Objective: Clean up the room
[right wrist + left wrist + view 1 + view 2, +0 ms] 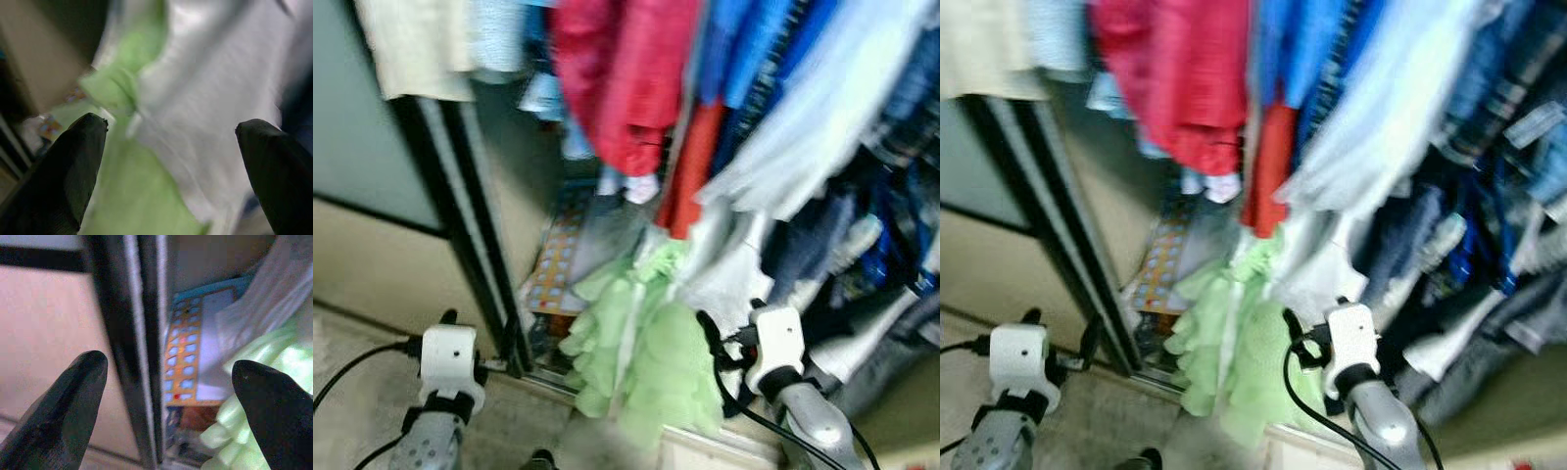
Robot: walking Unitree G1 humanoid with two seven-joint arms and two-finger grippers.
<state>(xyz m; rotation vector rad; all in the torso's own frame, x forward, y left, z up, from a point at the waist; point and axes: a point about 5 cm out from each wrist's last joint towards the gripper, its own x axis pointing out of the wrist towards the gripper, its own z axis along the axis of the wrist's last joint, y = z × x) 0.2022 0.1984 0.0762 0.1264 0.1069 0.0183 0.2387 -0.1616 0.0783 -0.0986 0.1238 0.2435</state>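
Open closet with hanging clothes, seen from the head cameras; both views blurred. A red garment [625,78] hangs at centre left, blue garments [754,49] beside it to the right, and a pale blue-white garment [822,117] further right. A cream cloth [411,44] hangs at far left. Below them a light green garment [641,343] drapes to the closet's lower edge, with a white garment [729,259] just to its right. The black door frame [470,225] runs down the left of the opening.

Left wrist view: the left gripper [171,406] has its fingers [73,396] spread wide, facing the door frame [132,347]; beyond it lies a flat orange-bordered board with blue squares [183,362], beside the green garment [254,401]. The head views show that board [558,259] leaning low in the closet's left corner.

Right wrist view: the right gripper [171,171] also has its fingers [68,166] spread apart, empty, close before the green garment [132,186] and the white garment [215,112]. Whether either finger touches the fabric cannot be told.
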